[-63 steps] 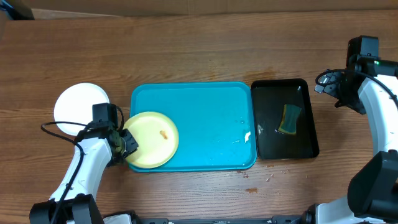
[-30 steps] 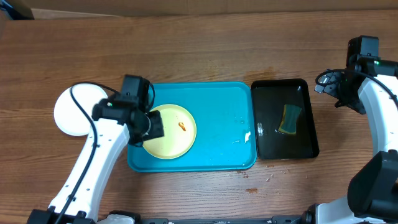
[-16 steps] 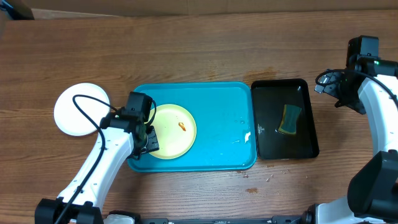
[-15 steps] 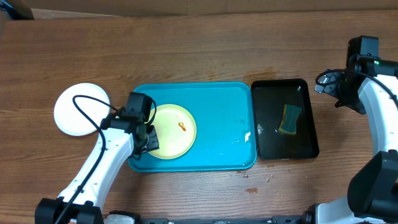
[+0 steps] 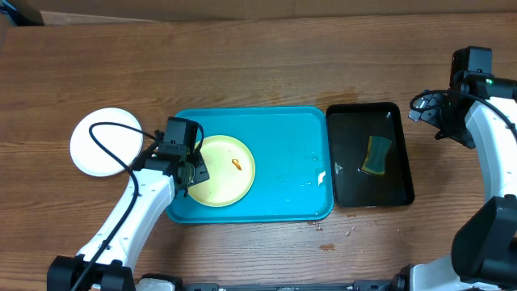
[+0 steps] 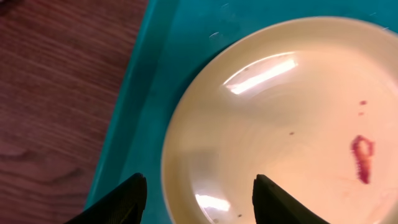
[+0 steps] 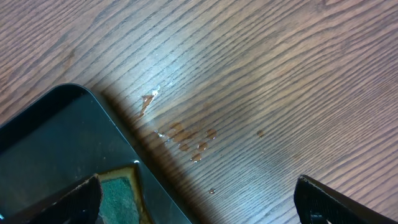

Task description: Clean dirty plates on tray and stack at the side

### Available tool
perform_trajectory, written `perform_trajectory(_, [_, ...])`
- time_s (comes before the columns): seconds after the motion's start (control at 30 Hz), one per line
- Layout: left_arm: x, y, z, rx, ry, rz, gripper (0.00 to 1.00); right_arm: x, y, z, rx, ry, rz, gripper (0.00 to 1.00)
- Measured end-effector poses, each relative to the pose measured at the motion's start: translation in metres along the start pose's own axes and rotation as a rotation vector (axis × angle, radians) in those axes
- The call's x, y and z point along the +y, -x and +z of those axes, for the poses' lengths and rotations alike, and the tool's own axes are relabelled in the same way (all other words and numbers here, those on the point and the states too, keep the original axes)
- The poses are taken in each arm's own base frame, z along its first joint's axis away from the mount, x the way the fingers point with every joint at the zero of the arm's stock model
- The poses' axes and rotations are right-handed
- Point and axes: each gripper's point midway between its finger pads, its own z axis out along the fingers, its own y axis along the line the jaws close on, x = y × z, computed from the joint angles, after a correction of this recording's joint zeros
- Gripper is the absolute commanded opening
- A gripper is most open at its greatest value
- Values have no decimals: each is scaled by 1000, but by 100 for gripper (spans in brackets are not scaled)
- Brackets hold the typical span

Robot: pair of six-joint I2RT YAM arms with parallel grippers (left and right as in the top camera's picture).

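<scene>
A pale yellow-green plate (image 5: 222, 171) with an orange-brown smear (image 5: 236, 164) lies flat in the left half of the cyan tray (image 5: 283, 145). My left gripper (image 5: 196, 171) hovers over the plate's left rim, open. In the left wrist view the plate (image 6: 280, 106) rim runs between the two dark fingers (image 6: 121, 202), untouched by either; the left gripper (image 6: 199, 180) holds nothing. A white plate (image 5: 101, 141) sits on the table left of the tray. My right gripper (image 5: 422, 109) stands open over bare wood by the black tray's far right corner.
A black tray (image 5: 355, 137) with a green and yellow sponge (image 5: 376, 154) adjoins the cyan tray's right side. Water drops (image 7: 189, 140) lie on the wood beside the black tray's corner (image 7: 50, 137). Cardboard edges the far side.
The yellow-green plate slid right from the tray's left front edge and has since stayed still. My left arm moved forward and to the right and its jaws spread a little. The right arm stayed put.
</scene>
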Motion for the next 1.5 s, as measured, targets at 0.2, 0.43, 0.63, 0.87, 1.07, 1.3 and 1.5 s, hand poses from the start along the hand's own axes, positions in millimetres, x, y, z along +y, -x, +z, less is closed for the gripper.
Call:
perform_trajectory(0.2, [9, -17, 17, 14, 22, 3, 47, 0, 0, 0, 0, 0, 0, 100])
perform_trajectory(0.43, [7, -38, 31, 56, -26, 11, 43, 0, 0, 0, 0, 0, 0, 100])
perform_trajectory(0.63, [-26, -38, 28, 75, -208, 65, 44, 0, 0, 0, 0, 0, 0, 100])
perform_trajectory(0.87, [-52, -49, 20, 113, -334, 145, 48, 0, 0, 0, 0, 0, 0, 100])
perform_trajectory(1.07, [-57, -44, 17, 91, -336, 182, 58, 0, 0, 0, 0, 0, 0, 100])
perform_trajectory(1.3, [-54, 1, 5, -53, -249, 153, 65, 0, 0, 0, 0, -1, 0, 100])
perform_trajectory(1.5, [-46, 6, 16, -66, -182, 129, 66, 0, 0, 0, 0, 0, 0, 100])
